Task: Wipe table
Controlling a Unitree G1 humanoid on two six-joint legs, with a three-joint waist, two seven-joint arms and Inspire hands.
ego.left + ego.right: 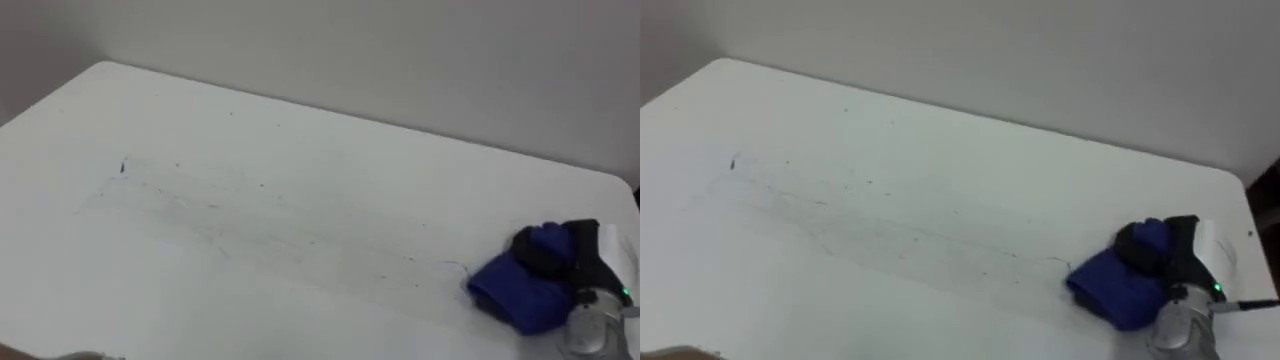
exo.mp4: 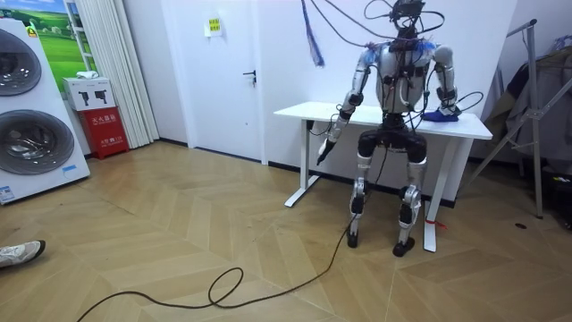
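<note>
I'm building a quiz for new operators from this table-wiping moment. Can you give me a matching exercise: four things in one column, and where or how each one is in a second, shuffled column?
Things
1. blue cloth
2. left hand
3. right hand
4. faint dark marks

Places or states
A. hanging low, below the edge of the table
B. scattered across the middle of the tabletop
C. bunched up near the table's right end
D. on top of the blue cloth, fingers curled into it

Pairs: 1-C, 2-A, 3-D, 4-B
</note>
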